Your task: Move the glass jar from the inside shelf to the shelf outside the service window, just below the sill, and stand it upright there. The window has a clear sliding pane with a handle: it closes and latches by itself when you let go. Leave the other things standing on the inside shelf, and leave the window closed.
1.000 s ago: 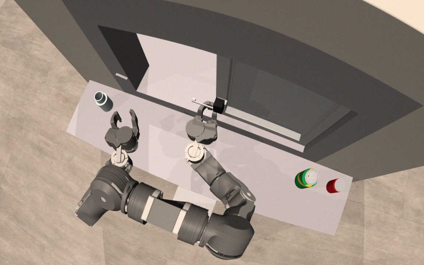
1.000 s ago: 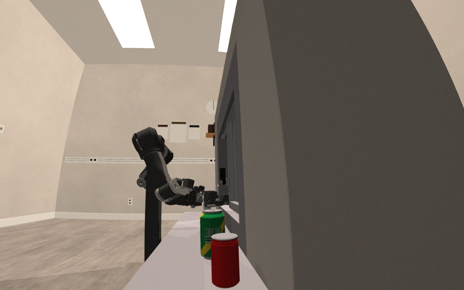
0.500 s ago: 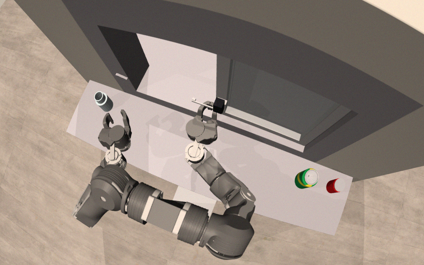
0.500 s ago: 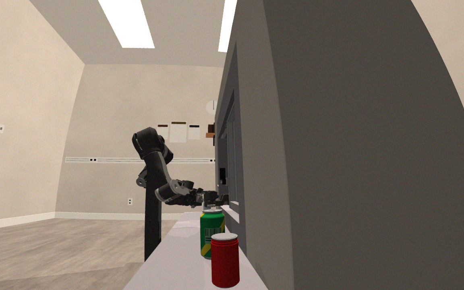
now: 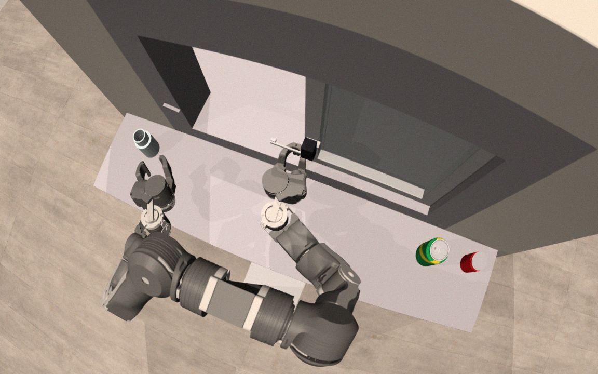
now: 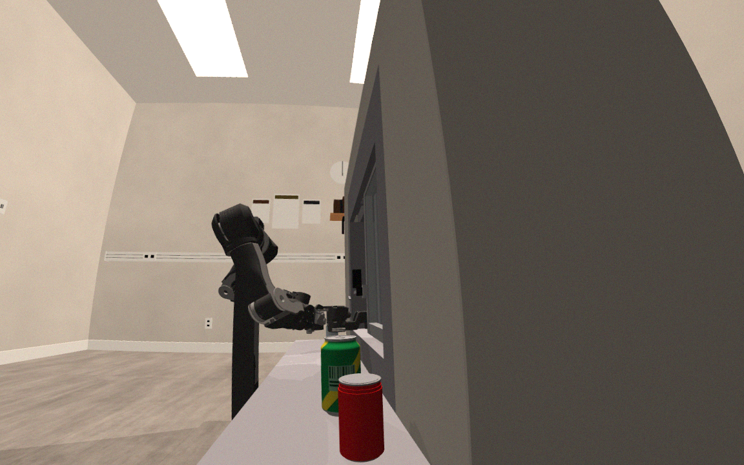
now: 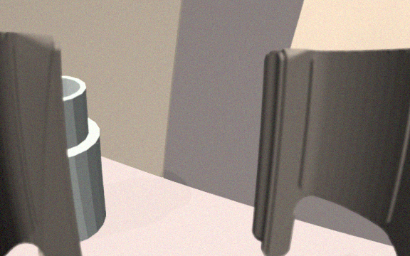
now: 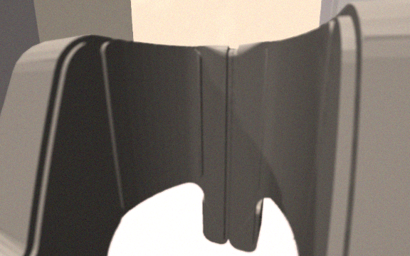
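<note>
The grey glass jar (image 5: 149, 145) (image 7: 88, 192) stands upright on the inside shelf (image 5: 384, 283) near its left end in the top view. My left gripper (image 5: 152, 163) (image 7: 166, 142) is open and empty close in front of the jar; in the left wrist view the jar is off to the left, partly hidden behind one finger. My right gripper (image 5: 297, 150) (image 8: 228, 142) is shut with nothing between its fingertips. It is at the window's handle bar (image 5: 281, 145), beside a black block (image 5: 308, 149). The clear pane (image 5: 384, 134) stands slid to the right, with the window open on the left.
A green and yellow can (image 5: 426, 253) (image 6: 334, 370) and a red can (image 5: 468, 262) (image 6: 361, 422) stand upright near the inside shelf's right end. The dark window frame (image 5: 241, 151) borders the shelf. A pale surface (image 5: 250, 93) shows through the opening.
</note>
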Tool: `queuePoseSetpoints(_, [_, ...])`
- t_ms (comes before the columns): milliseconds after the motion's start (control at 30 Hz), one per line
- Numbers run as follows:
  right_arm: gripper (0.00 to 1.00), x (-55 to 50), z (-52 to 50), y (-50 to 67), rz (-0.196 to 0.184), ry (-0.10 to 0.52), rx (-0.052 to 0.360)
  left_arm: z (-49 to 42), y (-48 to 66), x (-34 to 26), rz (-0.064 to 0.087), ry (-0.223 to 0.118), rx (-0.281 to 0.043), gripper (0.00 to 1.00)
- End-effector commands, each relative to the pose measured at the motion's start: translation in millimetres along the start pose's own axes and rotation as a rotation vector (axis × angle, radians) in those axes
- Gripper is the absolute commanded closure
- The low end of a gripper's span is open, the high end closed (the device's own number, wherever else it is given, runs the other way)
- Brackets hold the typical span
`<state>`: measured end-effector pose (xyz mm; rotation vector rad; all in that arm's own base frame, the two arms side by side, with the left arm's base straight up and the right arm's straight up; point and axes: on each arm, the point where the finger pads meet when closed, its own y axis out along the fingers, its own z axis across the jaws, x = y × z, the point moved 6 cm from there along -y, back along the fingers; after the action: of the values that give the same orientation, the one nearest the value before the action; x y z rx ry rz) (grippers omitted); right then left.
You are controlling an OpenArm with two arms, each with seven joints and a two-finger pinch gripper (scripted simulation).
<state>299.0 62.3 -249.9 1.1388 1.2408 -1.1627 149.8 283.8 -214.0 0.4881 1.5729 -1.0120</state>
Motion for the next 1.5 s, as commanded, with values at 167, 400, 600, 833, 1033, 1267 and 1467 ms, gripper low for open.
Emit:
queuePoseSetpoints(167, [1.0,-1.7,1.0,1.2,0.004,0.0,0.005,-8.8,4.6,1.3,-0.013,-0.01,-0.021,0.7])
queuePoseSetpoints(400, [1.0,-1.7,3.2,3.1,0.002,0.0,0.015,-23.1,12.3,4.1,-0.035,-0.019,-0.057,0.7])
queuePoseSetpoints(600, [1.0,-1.7,4.8,4.4,0.001,0.0,0.023,-33.4,17.8,6.0,-0.05,-0.025,-0.083,0.7])
queuePoseSetpoints(833, [1.0,-1.7,2.0,2.0,0.003,0.0,0.009,-46.3,24.0,9.4,-0.07,-0.033,-0.123,0.7])
queuePoseSetpoints(1033, [1.0,-1.7,3.9,3.6,0.002,0.0,0.018,-58.6,31.0,11.5,-0.088,-0.041,-0.154,0.7])
queuePoseSetpoints(1267, [1.0,-1.7,0.8,0.9,0.004,0.0,0.004,-65.2,33.9,13.8,-0.099,-0.045,-0.176,0.7])
queuePoseSetpoints(1467, [1.0,-1.7,2.7,2.5,0.003,0.0,0.013,-65.0,34.1,13.2,-0.098,-0.045,-0.173,0.7])
